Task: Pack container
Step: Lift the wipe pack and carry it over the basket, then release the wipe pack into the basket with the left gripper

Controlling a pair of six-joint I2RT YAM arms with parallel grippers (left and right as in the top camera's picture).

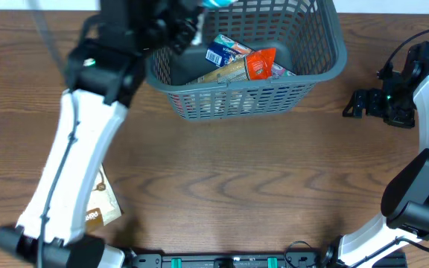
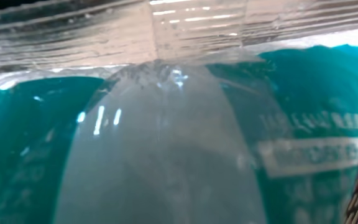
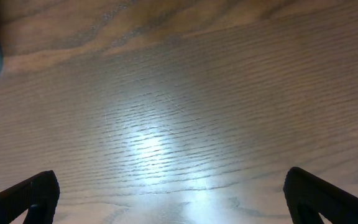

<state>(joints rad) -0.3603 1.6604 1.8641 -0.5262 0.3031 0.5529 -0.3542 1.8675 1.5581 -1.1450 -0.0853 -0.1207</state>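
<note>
Left gripper [image 1: 176,28] poised at the far-left corner of the container [image 1: 237,100], the nearer arm by far. The container stood at the far side of the table [image 1: 222,171], its long axis running left to right. A teal pack [image 2: 166,124] filled the left wrist view and hid the fingers (grip could not be told). Inside lay a blue pack [image 1: 226,50], an orange pack [image 1: 261,63] and a tan pack [image 1: 218,73]. Right gripper [image 3: 173,202] hovered well apart over the wood, jaws spread wide. A brown pack [image 1: 104,202] lay outside.
</note>
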